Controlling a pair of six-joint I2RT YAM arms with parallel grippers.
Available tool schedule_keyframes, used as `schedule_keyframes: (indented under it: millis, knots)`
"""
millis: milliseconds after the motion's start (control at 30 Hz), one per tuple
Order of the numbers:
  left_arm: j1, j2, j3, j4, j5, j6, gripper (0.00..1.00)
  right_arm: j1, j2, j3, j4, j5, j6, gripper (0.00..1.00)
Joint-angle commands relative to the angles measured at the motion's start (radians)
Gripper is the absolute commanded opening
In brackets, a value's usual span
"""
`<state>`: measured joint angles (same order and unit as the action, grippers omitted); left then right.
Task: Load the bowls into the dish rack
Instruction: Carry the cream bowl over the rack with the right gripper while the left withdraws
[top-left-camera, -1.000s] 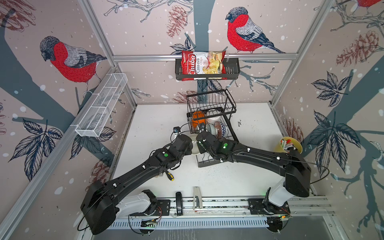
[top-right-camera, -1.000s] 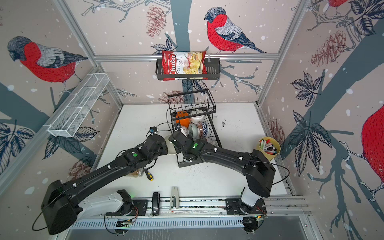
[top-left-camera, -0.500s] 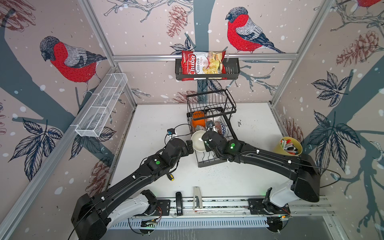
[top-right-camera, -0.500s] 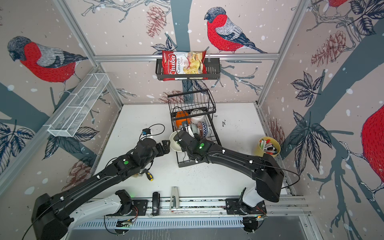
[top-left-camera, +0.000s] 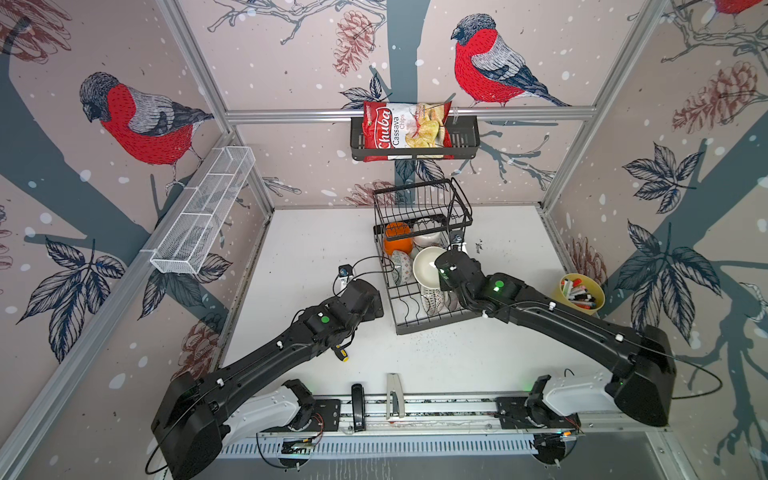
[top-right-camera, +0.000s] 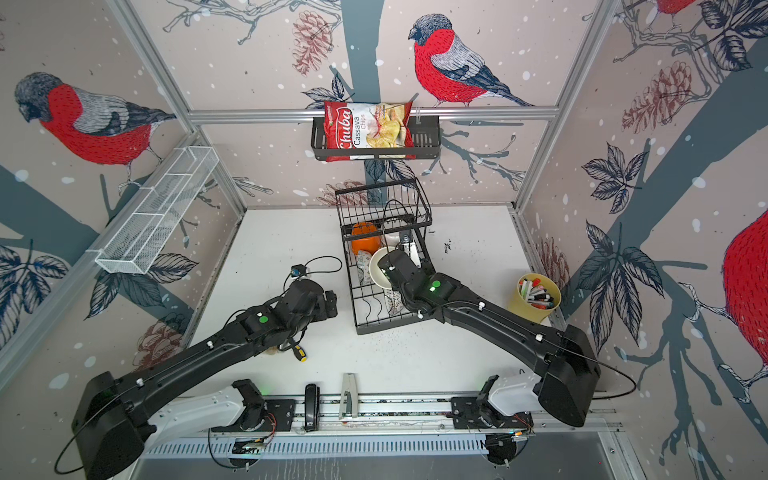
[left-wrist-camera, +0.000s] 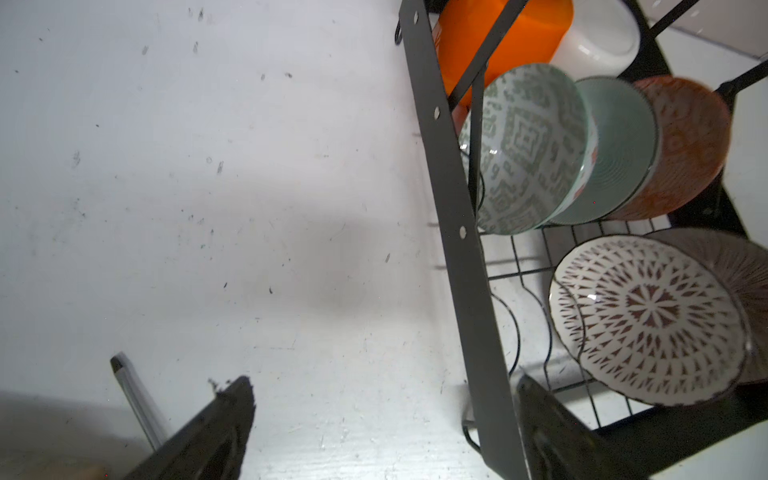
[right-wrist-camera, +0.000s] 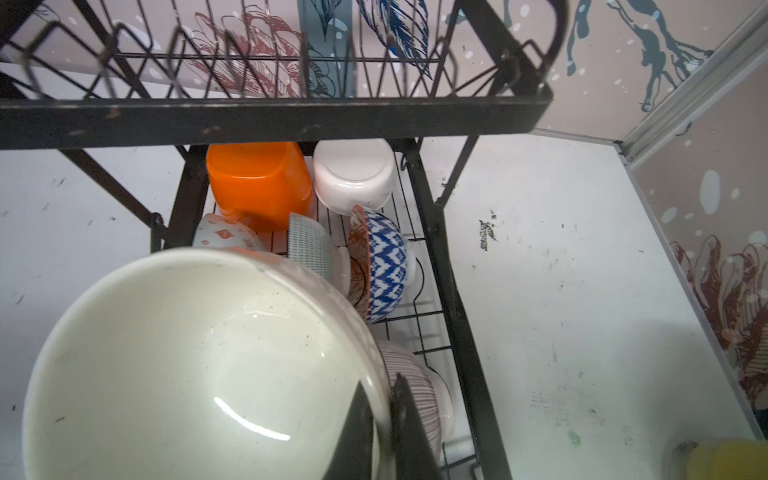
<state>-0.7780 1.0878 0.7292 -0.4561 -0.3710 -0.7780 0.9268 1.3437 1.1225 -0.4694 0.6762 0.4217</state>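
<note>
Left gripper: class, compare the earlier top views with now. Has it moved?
Yes. The left gripper has drawn back slightly toward the near edge of the table, beside the dish rack's left rail. It is open and empty.

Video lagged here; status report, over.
Left gripper open, empty. Right gripper shut on plain white ceramic bowl, over black wire dish rack. Mauve-striped bowl close by.

White table (top-left-camera: 478, 357), scuffed and flecked with dark specks. The dish rack (top-left-camera: 436, 326) is set on it toward the back middle. A yellow cup (top-left-camera: 559, 296) of markers is stood near the right wall. A yellow-handled tool (top-left-camera: 341, 353) is seen only in part, left of the rack.
</note>
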Motion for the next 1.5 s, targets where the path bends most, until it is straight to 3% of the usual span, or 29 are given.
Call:
schedule_keyframes:
  millis: [0, 400, 600, 1467]
  knots:
    - [-0.018, 0.014, -0.006, -0.029, 0.012, -0.016, 0.96, -0.020, -0.036, -0.007, 0.013, 0.036, 0.007, 0.00]
    - [-0.068, 0.007, -0.085, 0.001, 0.031, -0.075, 0.95, -0.063, -0.124, -0.027, 0.063, 0.028, -0.038, 0.00]
    - [-0.108, 0.027, -0.124, 0.108, 0.070, -0.089, 0.95, -0.063, -0.125, -0.023, 0.072, 0.016, -0.041, 0.00]
    - [-0.164, 0.253, -0.049, 0.272, 0.100, -0.007, 0.95, -0.066, -0.110, -0.041, 0.090, 0.016, -0.057, 0.00]
